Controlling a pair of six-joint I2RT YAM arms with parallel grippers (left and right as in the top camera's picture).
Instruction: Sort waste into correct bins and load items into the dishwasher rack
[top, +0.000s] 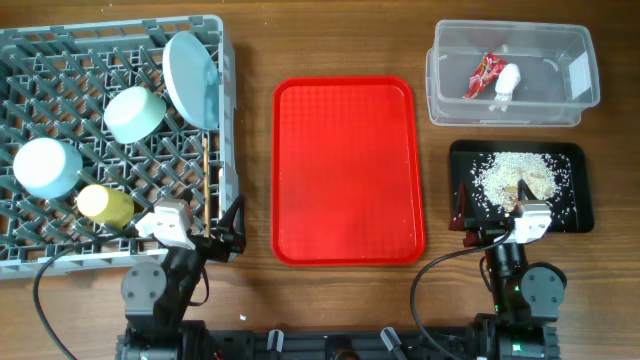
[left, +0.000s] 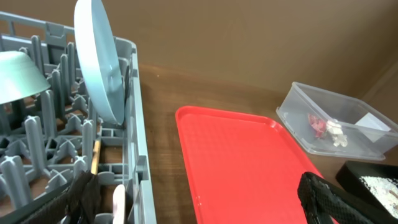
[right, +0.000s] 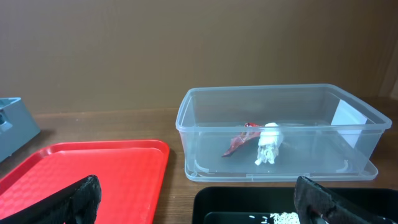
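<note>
Left gripper (left: 198, 186) and right gripper (right: 196, 183) are both wide open. Plate (top: 190, 78), green bowl (top: 134, 113), blue bowl (top: 47, 167), cup (top: 104, 204) and chopstick (top: 206, 180) sit in the rack (top: 230, 100). Wrapper (top: 483, 75) and napkin (top: 506, 85) are in the tub (top: 560, 105), rice (top: 510, 178) in the black tray (top: 575, 215).

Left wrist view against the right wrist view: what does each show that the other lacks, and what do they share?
Only the left wrist view shows the large grey plastic rack's inside: the pale blue round plate standing on edge, a mint-green bowl, a thin wooden chopstick and what looks like a white plastic fork's handle. Only the right wrist view looks side-on through the long wall of the clear rectangular plastic tub. Both show the red serving tray, the red wrapper and white napkin in the tub, and the black tray with rice scraps.
</note>
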